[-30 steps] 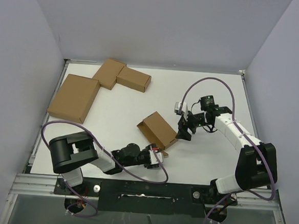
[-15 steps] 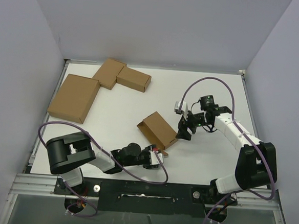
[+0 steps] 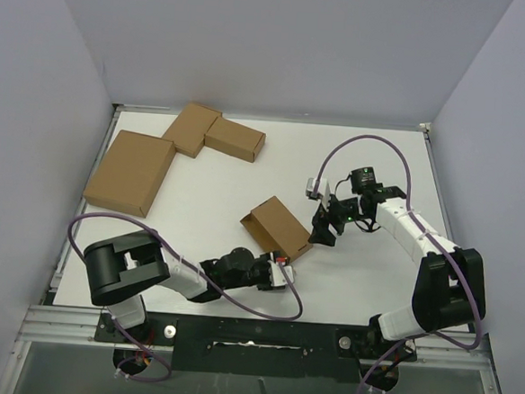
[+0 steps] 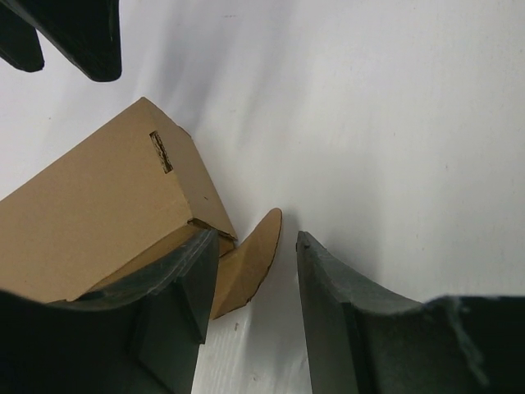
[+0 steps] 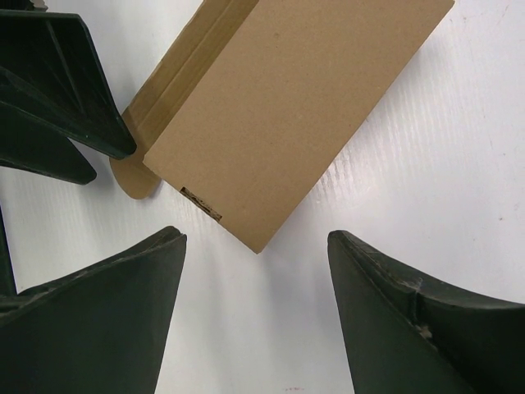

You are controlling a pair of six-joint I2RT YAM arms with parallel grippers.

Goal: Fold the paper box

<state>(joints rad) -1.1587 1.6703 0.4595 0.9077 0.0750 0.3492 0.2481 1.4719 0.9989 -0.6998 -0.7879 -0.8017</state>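
Observation:
The brown paper box [image 3: 277,227] lies part-folded mid-table, with a rounded flap [image 4: 250,263] sticking out at its near corner. My left gripper [image 3: 281,272] is open just in front of that corner. In the left wrist view [image 4: 256,245] the flap lies between its fingers [image 4: 176,304], and I cannot tell if they touch it. My right gripper [image 3: 323,231] is open at the box's right corner. In the right wrist view [image 5: 256,240] the box [image 5: 287,107] points its corner between the spread fingers [image 5: 107,312].
Closed cardboard boxes lie at the back left: a large one [image 3: 131,171] and two smaller ones [image 3: 192,129] [image 3: 235,140]. Pale walls close in the table on three sides. The left gripper's fingers [image 5: 57,82] show in the right wrist view.
My left gripper has crept forward and right, closer to the box's flap. The right gripper and the box have hardly moved.

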